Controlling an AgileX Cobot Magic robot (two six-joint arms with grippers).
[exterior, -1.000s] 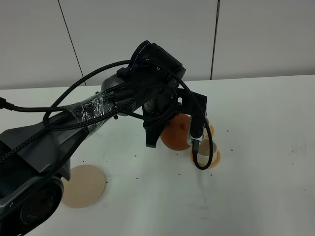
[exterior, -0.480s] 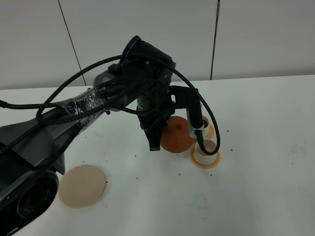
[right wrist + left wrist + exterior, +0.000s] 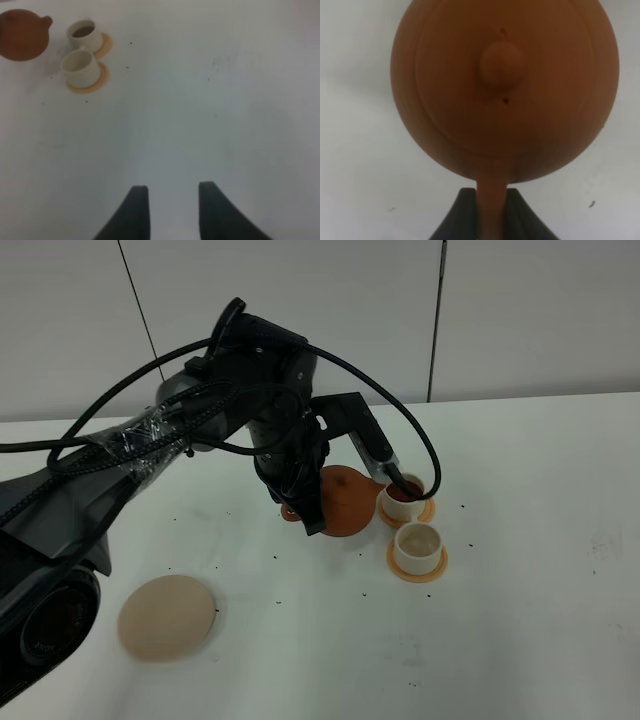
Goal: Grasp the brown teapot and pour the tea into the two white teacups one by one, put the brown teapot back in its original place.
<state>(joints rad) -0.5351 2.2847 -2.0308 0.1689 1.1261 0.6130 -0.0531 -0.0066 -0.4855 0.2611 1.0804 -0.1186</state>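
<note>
Your left gripper (image 3: 491, 195) has its dark jaws clamped on the thin loop handle (image 3: 491, 225) of the brown teapot (image 3: 345, 502), a smooth matte clay globe with a round lid knob (image 3: 501, 61). It is just beside the farther white teacup (image 3: 402, 502), which holds dark tea (image 3: 403, 494). The nearer white teacup (image 3: 417, 543) shows a pale inside. Both cylinders sit on orange saucers (image 3: 432, 565). Your right gripper (image 3: 172, 200) has its jaws apart. The flat beige coaster (image 3: 167, 616) lies well apart on the white counter (image 3: 540, 570).
</note>
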